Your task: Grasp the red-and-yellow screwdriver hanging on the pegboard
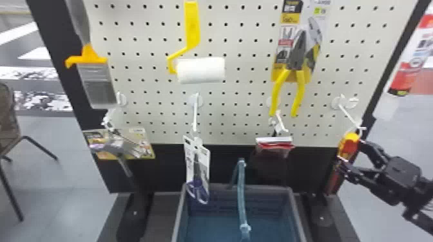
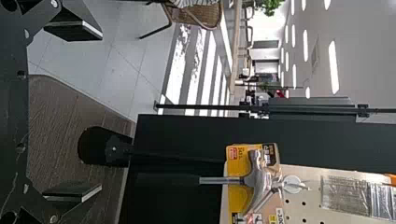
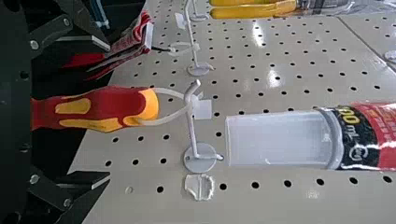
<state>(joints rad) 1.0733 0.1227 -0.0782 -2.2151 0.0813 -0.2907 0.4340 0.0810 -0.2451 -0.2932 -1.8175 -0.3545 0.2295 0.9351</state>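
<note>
Nearest the camera is the underside of the right gripper (image 3: 100, 111), black and hard-edged, its two flat, wedge-tipped fingers (image 3: 93, 182) wide apart — one to each side of the screwdriver handle, with a gap showing on both sides.

Largest is the pegboard (image 1: 230, 112), an off-white panel punched with rows of small round holes and edged in black. Below it sits a deep tub (image 1: 267, 187) with a smooth grey rim and blue inside. A broad paintbrush (image 1: 96, 85) with an orange collar hangs at the robot's left; next comes a paint roller (image 1: 201, 70), a white cylinder on a bent yellow frame, then pliers (image 1: 298, 54) with long, curved yellow handles. Lower down hang a metal claw hammer (image 2: 254, 179) against a yellow card and scissors (image 1: 197, 190) with blue looped handles on a white card.

Smaller still is the red-and-yellow screwdriver (image 3: 100, 107), hanging at the board's lower right (its handle is smooth and bulging, with a rounded yellow end). A thin, pale plastic loop (image 3: 170, 93) ties it to a white hook (image 3: 192, 130) with a round base.

The left gripper (image 2: 100, 112) is near the hammer's side of the board, its fingers spread, with nothing between them.
</note>
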